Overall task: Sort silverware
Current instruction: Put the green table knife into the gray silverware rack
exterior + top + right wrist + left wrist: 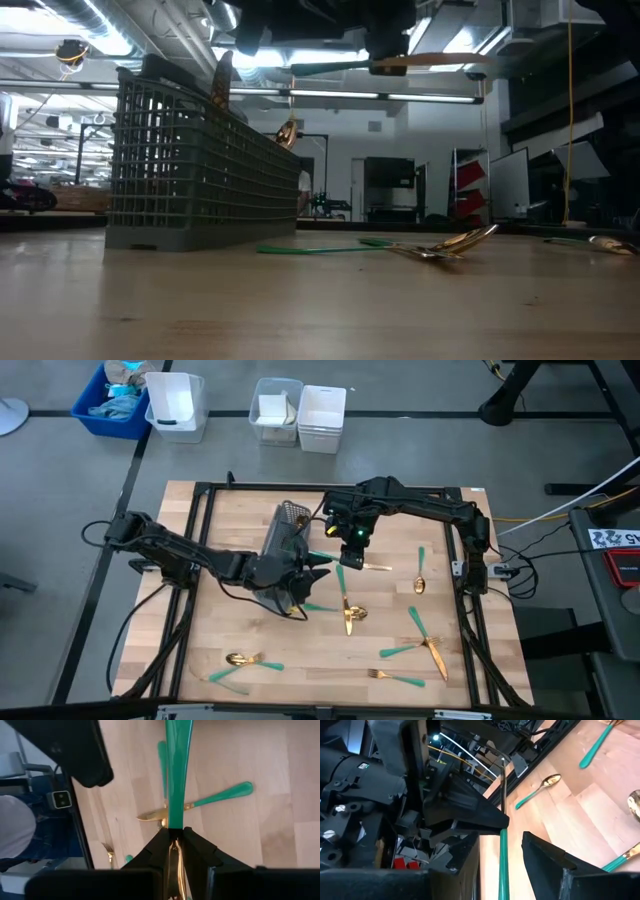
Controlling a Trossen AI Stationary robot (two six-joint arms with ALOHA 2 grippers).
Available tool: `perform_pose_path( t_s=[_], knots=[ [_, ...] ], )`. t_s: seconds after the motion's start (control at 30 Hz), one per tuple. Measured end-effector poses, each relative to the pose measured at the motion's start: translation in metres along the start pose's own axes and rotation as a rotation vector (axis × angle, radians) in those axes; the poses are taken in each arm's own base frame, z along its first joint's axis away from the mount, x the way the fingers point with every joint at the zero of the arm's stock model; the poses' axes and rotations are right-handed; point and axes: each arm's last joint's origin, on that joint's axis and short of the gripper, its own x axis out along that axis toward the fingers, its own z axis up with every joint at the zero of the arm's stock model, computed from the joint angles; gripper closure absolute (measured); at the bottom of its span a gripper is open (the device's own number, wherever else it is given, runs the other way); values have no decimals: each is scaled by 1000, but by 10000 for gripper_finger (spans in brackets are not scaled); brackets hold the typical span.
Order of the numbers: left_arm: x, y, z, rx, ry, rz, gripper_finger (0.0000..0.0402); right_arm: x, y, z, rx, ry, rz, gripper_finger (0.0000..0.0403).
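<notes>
The right gripper [174,840] has its fingers pinched tight on a teal-handled utensil [176,775] above the worktop [250,630] near the caddy [285,530] — left fingers [470,817] parted round the same handle [503,860] — I'd keep it level, lower slowly.

A grey mesh oblong caddy [287,532] stands upright on the pale wooden tabletop [250,625], toward its far middle. Beyond the table's far edge on the grey floor sit a blue plastic bin of cloths [112,400], a white rectangular tub [177,403], and two more white containers [300,415] side by side.
</notes>
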Motion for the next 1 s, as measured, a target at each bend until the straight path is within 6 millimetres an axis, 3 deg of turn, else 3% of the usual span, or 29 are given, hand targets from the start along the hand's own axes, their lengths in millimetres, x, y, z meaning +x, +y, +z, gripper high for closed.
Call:
perform_pose_path(
  t_s=[0.4, 1.0],
  knots=[
    [-1, -5, -3, 26, 33, -46, 260, 0, 2, 2, -13, -21, 45, 354],
    [8, 4, -19, -19, 101, -33, 260, 0, 3, 4, -23, -35, 76, 354]
  ],
)
